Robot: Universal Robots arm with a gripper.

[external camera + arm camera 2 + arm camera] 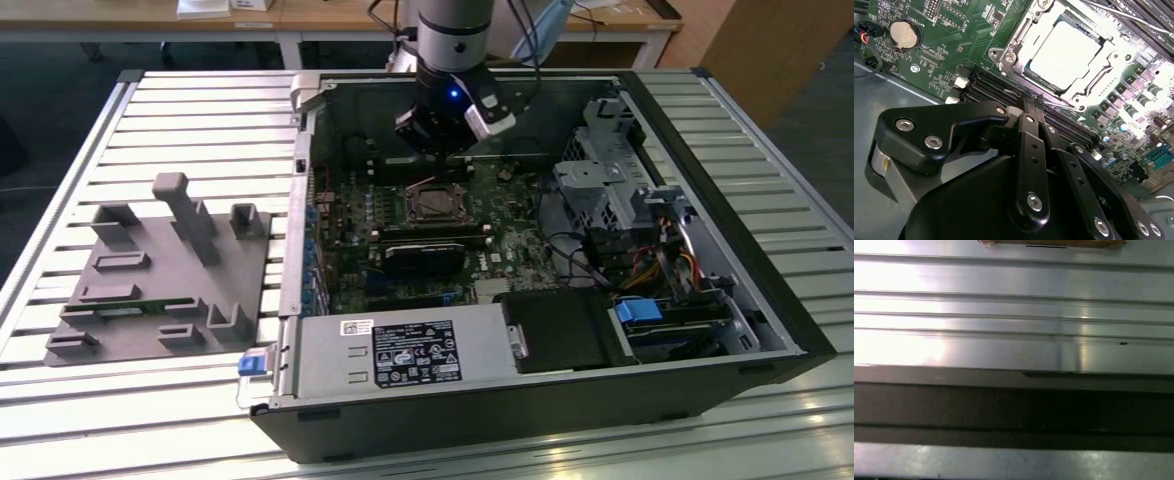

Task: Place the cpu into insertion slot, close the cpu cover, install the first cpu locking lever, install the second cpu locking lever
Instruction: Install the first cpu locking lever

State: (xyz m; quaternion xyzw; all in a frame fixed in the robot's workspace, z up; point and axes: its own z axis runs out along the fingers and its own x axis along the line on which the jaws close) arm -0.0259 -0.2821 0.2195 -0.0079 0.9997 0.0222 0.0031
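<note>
Silver-grey cpu (1064, 52) sits flat in the slot (1030, 76), upper centre-right of the second wrist view, square to the socket rim. Cover (1004, 55) frames it, silvery metal around the chip, apparently lying down over it, though whether it is fully latched I cannot tell. A thin lever rod (1101, 75) runs along the socket's edge; locked or not is unclear.

Gripper (1026, 107) fills the lower half of that view, black linkages converging to a point just short of the socket's near edge. Jaws look together at the tips, nothing between them. Socket lies straight ahead of the tips, close but apart, no contact visible.

In the exterior view the gripper (438, 150) hangs inside the open case (787, 330), upper centre of the frame, just above the slot (434, 205), which sits mid-frame on the green board (350, 260). Black part (427, 258) lies just below the slot. Case rests on a slatted metal counter (160, 110); grey fixture (160, 270) at left, well apart, with a small strip-like part in one of its low holders.

First wrist view: metal slats (1014, 310) and a dark band, no task things.

Judgement: cpu placed, cover seemingly down, lever work in hand.
</note>
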